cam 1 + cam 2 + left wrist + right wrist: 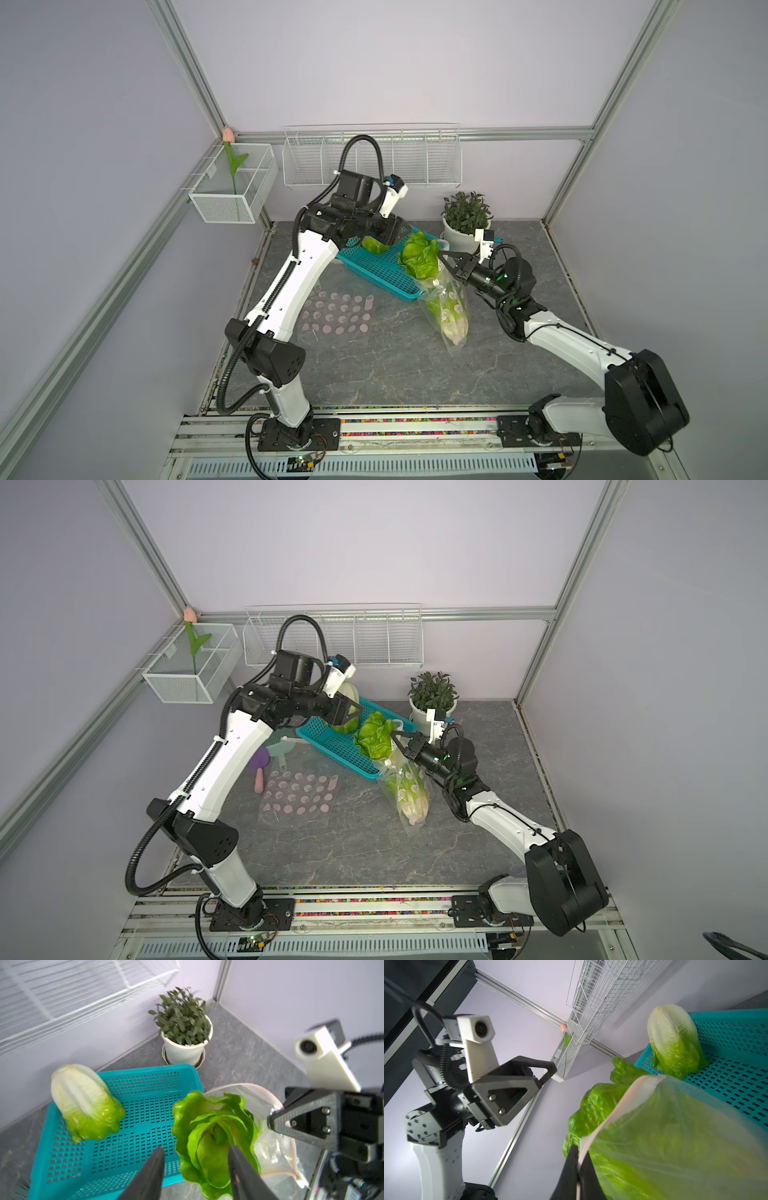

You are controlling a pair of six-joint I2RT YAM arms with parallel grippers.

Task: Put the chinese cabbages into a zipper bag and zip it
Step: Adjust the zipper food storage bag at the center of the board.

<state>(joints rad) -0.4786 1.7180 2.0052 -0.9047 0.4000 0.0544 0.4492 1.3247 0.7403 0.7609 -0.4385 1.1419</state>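
Observation:
One chinese cabbage [85, 1103] lies in the teal basket [145, 1068], its whitish base on the rim. Another cabbage head [419, 255] pokes its leaves out of the mouth of the clear zipper bag [451, 307], which has pink dots; more green and a whitish stalk base show lower inside. My right gripper [579, 1150] is shut on the bag's pinkish rim and holds the mouth up. Just above the protruding leaves [209, 1142] hovers my left gripper [196, 1151], open, with its fingers still short of them. In both top views it sits over the basket [399, 235].
A dark-leaved potted plant [465, 220] stands behind the bag at the back right. A second dotted zipper bag [336, 316] lies flat on the grey table. A pink and purple tool [259, 771] lies near the left arm. A wire rack [370, 162] hangs on the back wall.

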